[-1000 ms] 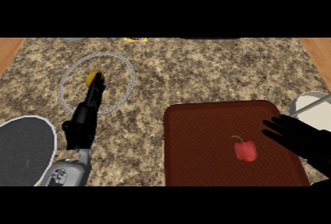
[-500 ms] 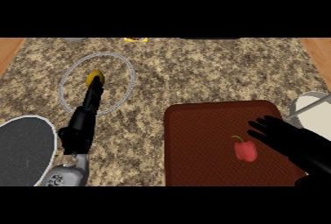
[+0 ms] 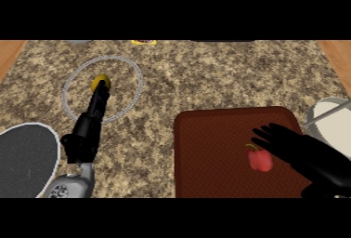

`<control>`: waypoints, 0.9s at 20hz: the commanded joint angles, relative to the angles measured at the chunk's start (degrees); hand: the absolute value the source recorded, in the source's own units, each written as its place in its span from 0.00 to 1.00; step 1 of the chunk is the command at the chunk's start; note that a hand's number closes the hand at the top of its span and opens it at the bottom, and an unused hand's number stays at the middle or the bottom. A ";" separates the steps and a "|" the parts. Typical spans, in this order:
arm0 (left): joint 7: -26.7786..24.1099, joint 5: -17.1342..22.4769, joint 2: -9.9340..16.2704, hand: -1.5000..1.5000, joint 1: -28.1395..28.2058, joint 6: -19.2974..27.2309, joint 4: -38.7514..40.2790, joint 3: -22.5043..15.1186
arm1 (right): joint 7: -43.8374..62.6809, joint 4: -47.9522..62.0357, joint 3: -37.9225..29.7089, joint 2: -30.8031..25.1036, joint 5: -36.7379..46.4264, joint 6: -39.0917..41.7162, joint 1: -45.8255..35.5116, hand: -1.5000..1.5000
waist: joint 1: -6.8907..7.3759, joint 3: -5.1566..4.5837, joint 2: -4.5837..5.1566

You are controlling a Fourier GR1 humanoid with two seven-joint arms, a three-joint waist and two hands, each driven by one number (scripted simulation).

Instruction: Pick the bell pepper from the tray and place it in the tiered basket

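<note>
On my feed the dark red tray [image 3: 212, 153] lies flat on the speckled table [image 3: 205, 74], at the lower right of the view; the only thing I see in it is the bell pepper [image 3: 260, 159], lying right of the tray's middle; it is red, small against the tray, a little taller than wide, with a short darker stem pointing up and to the left. To the upper left, well apart from the tray, I see the tiered basket [image 3: 134, 69] as a thin grey wire ring on the table; inside the ring sits a small yellow thing [image 3: 100, 81] that I cannot name, partly covered by the left robot hand [image 3: 98, 102]; that hand stretches long and narrow up into the ring, fingers straight and held together, curled round nothing. The right robot hand [image 3: 302, 151] comes in from the lower right corner and lies over the right part of the tray, its fingers close together and nearly straight, the tips just beside the pepper's top; I cannot tell whether they touch it; nothing is in its hold. A dark grey plate [image 3: 24, 160] shows at the lower left edge, and a white round container [image 3: 334, 121] at the right edge, its contents hidden from me.
</note>
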 commanded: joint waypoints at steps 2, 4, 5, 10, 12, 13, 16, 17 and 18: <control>0.78 -0.15 0.25 0.50 -0.14 -1.27 -1.27 0.50 | 0.75 5.63 2.35 2.87 3.33 -2.18 -2.24 0.00 | 0.10 0.01 0.02; 0.06 -1.18 -1.88 0.50 -2.13 0.78 2.01 0.71 | -0.20 0.40 0.91 1.16 2.27 1.96 -0.69 0.00 | -0.10 0.00 0.00; 1.93 -0.45 -1.32 0.50 -2.54 -0.55 0.79 0.83 | -2.64 4.52 -1.93 -0.07 1.14 -0.20 -2.96 0.00 | -0.03 0.00 0.01; 1.63 -0.11 0.84 0.50 0.76 -2.27 -2.62 2.16 | -0.62 4.13 -2.01 1.69 1.33 1.58 -3.83 0.00 | 0.08 0.00 -0.02; 2.39 -1.46 -0.91 0.50 -3.02 -0.90 0.63 1.47 | 1.79 3.30 4.12 6.11 4.88 -2.68 0.97 0.00 | -0.14 0.01 -0.01; 1.12 -2.99 -2.90 0.50 1.74 0.44 -1.95 -1.44 | -0.45 6.66 1.51 4.48 3.82 -2.84 -1.90 0.00 | 0.02 0.01 -0.01; 2.42 -1.89 -2.05 0.50 -2.91 -0.76 0.87 1.00 | -2.40 10.70 -0.06 4.18 3.03 -3.34 -5.04 0.00 | -0.01 0.01 0.02; 2.73 -2.02 -2.43 0.50 -0.42 -0.64 -0.62 0.22 | -3.58 10.11 -0.62 3.12 3.37 -5.23 -1.43 0.00 | -0.05 0.01 -0.01; -1.65 -0.96 -0.38 0.50 0.34 -2.14 1.31 2.20 | 0.28 12.08 2.99 7.07 5.42 -4.34 -5.22 0.00 | 0.11 0.00 0.03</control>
